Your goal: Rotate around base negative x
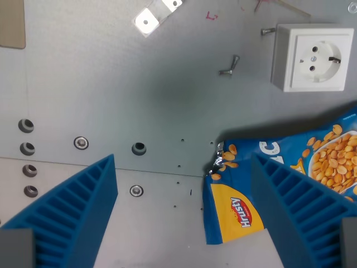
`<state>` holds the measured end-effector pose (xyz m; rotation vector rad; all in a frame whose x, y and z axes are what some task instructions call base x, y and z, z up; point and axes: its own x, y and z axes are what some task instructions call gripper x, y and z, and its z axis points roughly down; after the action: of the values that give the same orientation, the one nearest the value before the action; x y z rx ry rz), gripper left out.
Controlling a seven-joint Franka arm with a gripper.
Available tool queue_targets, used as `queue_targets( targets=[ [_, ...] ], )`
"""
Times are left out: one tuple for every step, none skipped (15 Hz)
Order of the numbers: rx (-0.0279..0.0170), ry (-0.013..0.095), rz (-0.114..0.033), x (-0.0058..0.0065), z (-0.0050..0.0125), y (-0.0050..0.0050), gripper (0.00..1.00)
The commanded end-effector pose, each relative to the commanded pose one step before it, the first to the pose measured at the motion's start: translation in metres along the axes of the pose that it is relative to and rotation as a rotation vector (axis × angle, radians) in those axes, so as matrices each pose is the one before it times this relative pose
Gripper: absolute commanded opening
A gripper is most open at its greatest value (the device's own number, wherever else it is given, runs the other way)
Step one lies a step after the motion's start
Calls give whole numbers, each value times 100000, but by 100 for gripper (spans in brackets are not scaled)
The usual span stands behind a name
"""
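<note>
My gripper (184,218) hangs wide open over the metal plate (139,95), holding nothing. The left finger (72,215) stands over bare plate; the right finger (301,212) overlaps the peanut bag (237,215), which lies flat at the wrist view's lower right. A white socket (313,57) sits upper right, two screws (230,66) beside it

Showing only the gripper (184,215) of the robot. Having two fingers (72,215) of bright blue plastic, wedge-shaped, with rows of deep ribs on the inner faces. Ending each finger at the lower edge in a plain grey block, slightly blurred.
</note>
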<state>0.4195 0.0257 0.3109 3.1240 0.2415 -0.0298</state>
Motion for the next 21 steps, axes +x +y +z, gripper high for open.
queue_targets(
  targets=[
    [-1394,513,21,5,-284,1,100],
    [-1317,-205,24,0,0,0,100],
    [-1317,-205,24,0,0,0,100],
    [-1317,-206,24,0,0,0,100],
    [-1317,-206,24,0,0,0,100],
    [-1317,-207,24,0,0,0,100],
    [-1317,-207,24,0,0,0,100],
    [-1317,-208,24,0,0,0,100],
    [-1317,-209,24,0,0,0,100],
    [-1316,-210,24,0,0,0,100],
    [-1316,-212,23,0,0,0,100],
    [-1316,-213,23,0,0,0,100],
    [-1316,-215,23,0,0,0,100],
    [-1315,-217,22,0,0,0,100],
    [-1315,-218,22,0,0,0,100],
    [-1315,-219,21,0,0,0,100],
    [-1315,-220,20,0,0,0,100],
    [-1315,-222,19,0,0,0,100],
    [-1315,-222,18,0,0,0,100],
    [-1314,-223,17,0,0,0,100],
    [-1314,-224,16,0,0,0,100]
  ],
)
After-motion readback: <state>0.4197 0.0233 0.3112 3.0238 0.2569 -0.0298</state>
